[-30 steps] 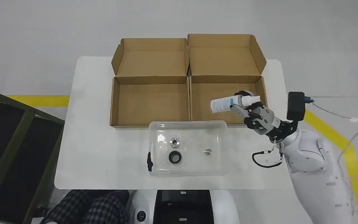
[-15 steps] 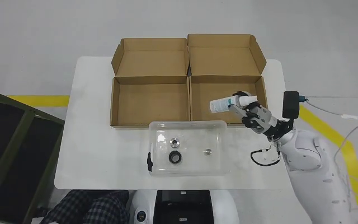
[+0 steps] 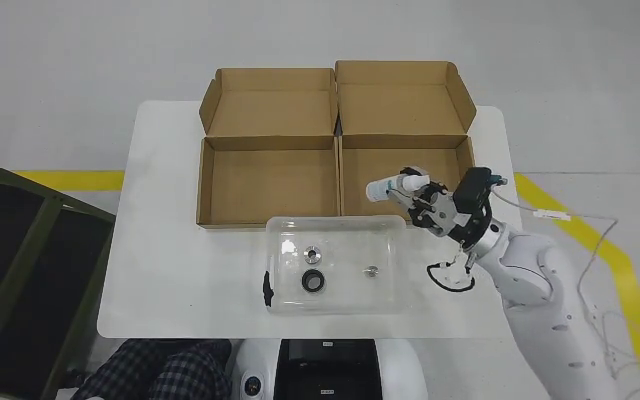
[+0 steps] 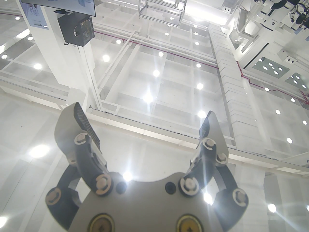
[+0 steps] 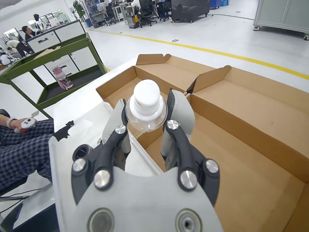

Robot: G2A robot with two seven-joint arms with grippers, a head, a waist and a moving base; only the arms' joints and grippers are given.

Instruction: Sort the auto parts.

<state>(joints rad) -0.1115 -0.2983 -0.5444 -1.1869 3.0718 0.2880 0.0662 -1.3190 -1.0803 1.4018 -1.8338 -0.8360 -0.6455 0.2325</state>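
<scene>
My right tool (image 3: pixel 407 188) grips the white-capped bottle (image 3: pixel 383 187) over the box (image 3: pixel 440 165) right of frame centre, poised to release it there.

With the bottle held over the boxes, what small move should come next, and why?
Probably lower the right gripper slightly into the right-hand brown cardboard box: its fingers are shut on the small clear bottle with a white cap, which hangs above that box's near edge, not yet inside.

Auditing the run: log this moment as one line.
right gripper: shut on bottle | bottle: over right box | left gripper: open
</scene>
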